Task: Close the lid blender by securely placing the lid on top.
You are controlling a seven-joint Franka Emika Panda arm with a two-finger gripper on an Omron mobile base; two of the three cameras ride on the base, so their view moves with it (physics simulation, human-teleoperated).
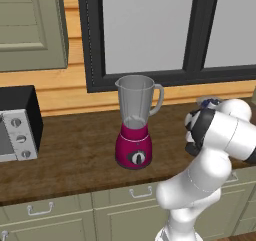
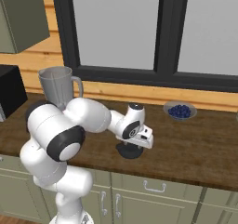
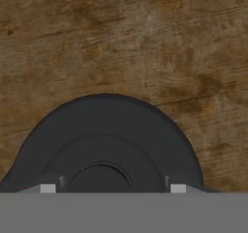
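1. Dark brown wood is seen as the surface of the table (image 2: 200,148), and the black lid (image 2: 129,150) is lying flat on it, near the front edge.
2. The pincer (image 2: 135,146) is held straight above the lid, just over it or touching it; which of the two cannot be told.
3. In the hand view the lid (image 3: 104,145) is seen with its raised centre between the two fingertips (image 3: 47,188), which stand apart on both sides of this centre. The pincer is open and nothing is gripped.
4. The blender (image 1: 135,122) is placed upright further left on the table, well apart from the lid. Its clear grey jar is uncovered at the top.
5. A bowl of blueberries (image 2: 180,110) is seen near the window (image 2: 153,28), behind the lid.
6. A toaster oven (image 1: 17,122) is standing at the left end of the table.
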